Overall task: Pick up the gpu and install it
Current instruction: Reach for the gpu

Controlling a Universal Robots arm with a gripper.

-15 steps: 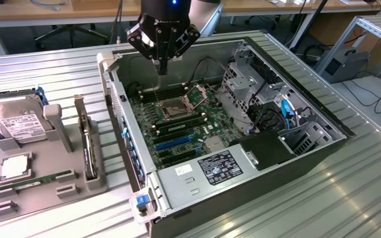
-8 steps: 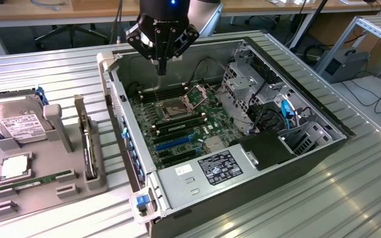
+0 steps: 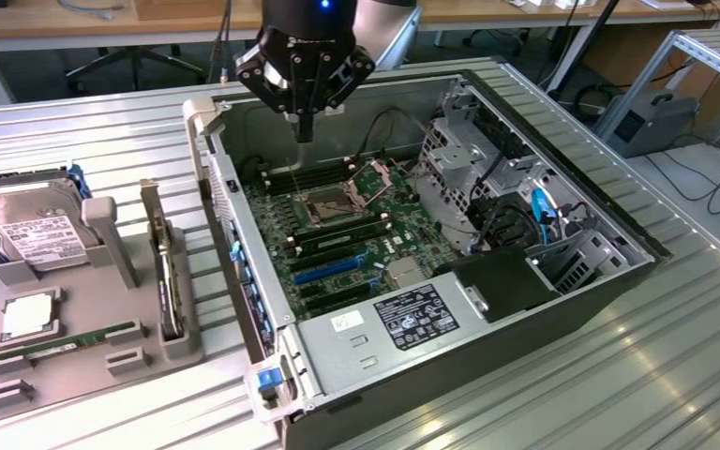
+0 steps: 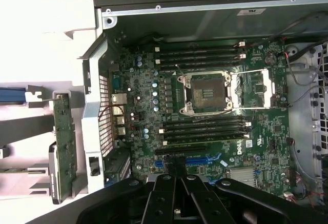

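The gpu (image 3: pixel 161 272) stands on edge in a grey holder (image 3: pixel 110 361) on the exterior view's left, outside the open computer case (image 3: pixel 547 281). In the wrist view the gpu (image 4: pixel 64 147) appears as a narrow board beside the case's rear wall. My gripper (image 3: pixel 304 131) hangs over the back part of the motherboard (image 3: pixel 392 248), its fingers shut with nothing between them. The black fingers (image 4: pixel 165 193) meet above the memory slots (image 4: pixel 202 160). The gripper is well apart from the gpu.
A silver hard drive (image 3: pixel 29 230), a CPU (image 3: pixel 29 321) and a green RAM stick (image 3: pixel 63 340) also sit on the holder. Inside the case are an open CPU socket (image 4: pixel 206 93), a drive cage (image 3: pixel 472 159), cables and a power supply (image 3: pixel 392 323).
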